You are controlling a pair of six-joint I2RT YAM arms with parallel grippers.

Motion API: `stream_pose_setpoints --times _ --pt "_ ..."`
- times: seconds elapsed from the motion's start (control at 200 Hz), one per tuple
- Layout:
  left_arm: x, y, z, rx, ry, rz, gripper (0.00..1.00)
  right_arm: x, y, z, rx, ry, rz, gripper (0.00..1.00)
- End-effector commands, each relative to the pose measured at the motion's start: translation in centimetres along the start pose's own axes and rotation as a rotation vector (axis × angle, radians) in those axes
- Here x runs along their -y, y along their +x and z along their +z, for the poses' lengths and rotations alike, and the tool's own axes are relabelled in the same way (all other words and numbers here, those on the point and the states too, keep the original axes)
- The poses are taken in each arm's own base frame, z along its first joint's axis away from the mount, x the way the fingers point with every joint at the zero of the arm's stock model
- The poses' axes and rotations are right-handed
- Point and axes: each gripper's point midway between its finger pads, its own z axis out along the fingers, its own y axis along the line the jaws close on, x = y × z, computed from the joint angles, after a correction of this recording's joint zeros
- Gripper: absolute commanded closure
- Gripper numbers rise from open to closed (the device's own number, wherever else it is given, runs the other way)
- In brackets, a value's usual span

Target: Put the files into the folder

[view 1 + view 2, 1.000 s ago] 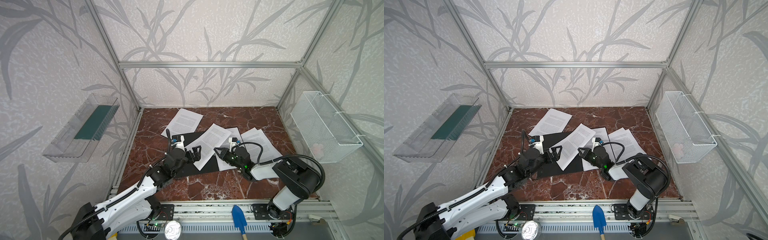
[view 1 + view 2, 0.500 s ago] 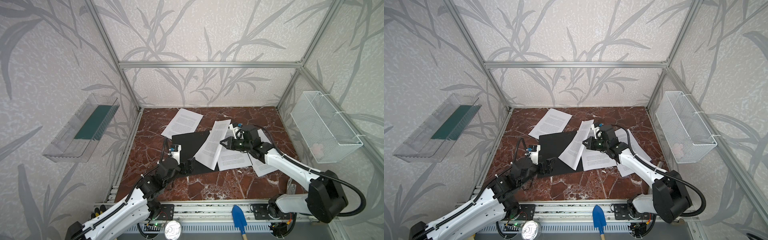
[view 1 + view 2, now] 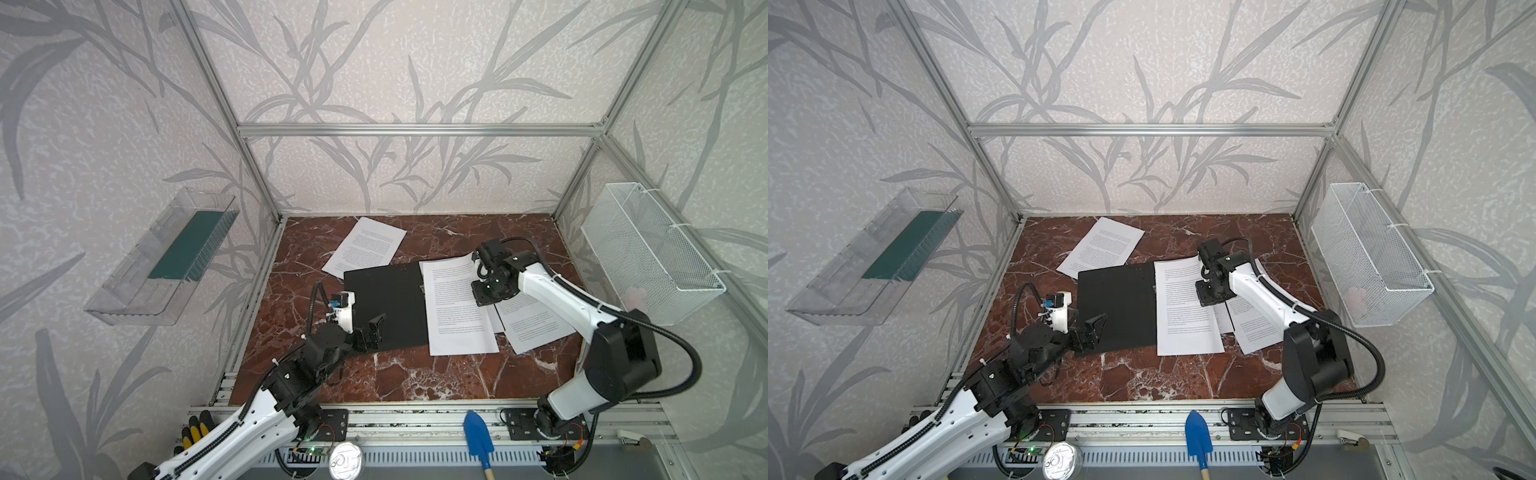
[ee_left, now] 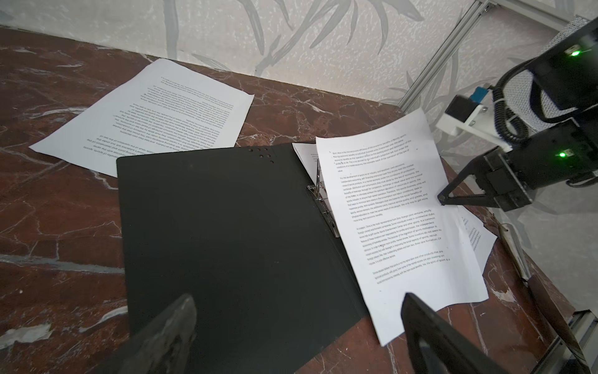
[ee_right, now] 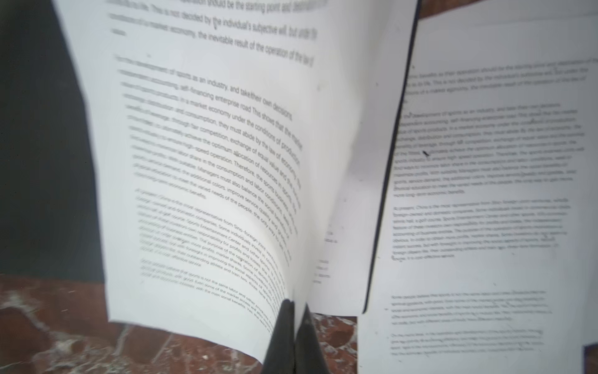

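The black folder (image 3: 386,307) (image 3: 1117,307) lies open and flat mid-table, its metal spine clip (image 4: 320,197) showing. One of the files, a printed sheet (image 3: 455,307) (image 4: 388,210) (image 5: 210,162), lies curled over the folder's right half. My right gripper (image 3: 478,291) (image 4: 441,199) (image 5: 293,304) is shut on that sheet's right edge. Another sheet (image 3: 365,249) lies behind the folder, and more sheets (image 3: 532,324) lie to its right. My left gripper (image 3: 372,332) (image 3: 1090,330) (image 4: 297,311) hovers open over the folder's front left part, holding nothing.
A white wire basket (image 3: 648,253) hangs on the right wall. A clear tray with a dark green panel (image 3: 166,257) hangs on the left wall. A blue trowel (image 3: 478,436) and a round tin (image 3: 344,461) lie on the front rail.
My right gripper has carried the sheet rightward, from across the folder's middle to its right half. My left gripper has drawn back toward the folder's front left, still open.
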Motion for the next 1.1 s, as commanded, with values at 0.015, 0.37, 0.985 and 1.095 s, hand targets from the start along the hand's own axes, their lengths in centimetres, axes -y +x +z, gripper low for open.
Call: stream_pose_setpoints --times 0.015,0.37,0.985,1.095 --pt "0.0 0.1 0.3 0.001 -0.003 0.028 0.01 4.0 -0.3 0.2 -0.059 0.244 -0.055 1.00" --pt "0.0 0.1 0.3 0.006 -0.001 0.034 0.01 3.5 -3.7 1.1 -0.024 0.202 -0.031 1.00" --pt "2.0 0.4 0.5 -0.003 0.111 0.027 0.01 1.3 -5.8 2.6 -0.019 0.075 0.036 1.00" --pt "2.0 0.4 0.5 -0.003 0.114 0.028 0.01 1.2 -5.8 2.9 -0.020 0.071 0.042 1.00"
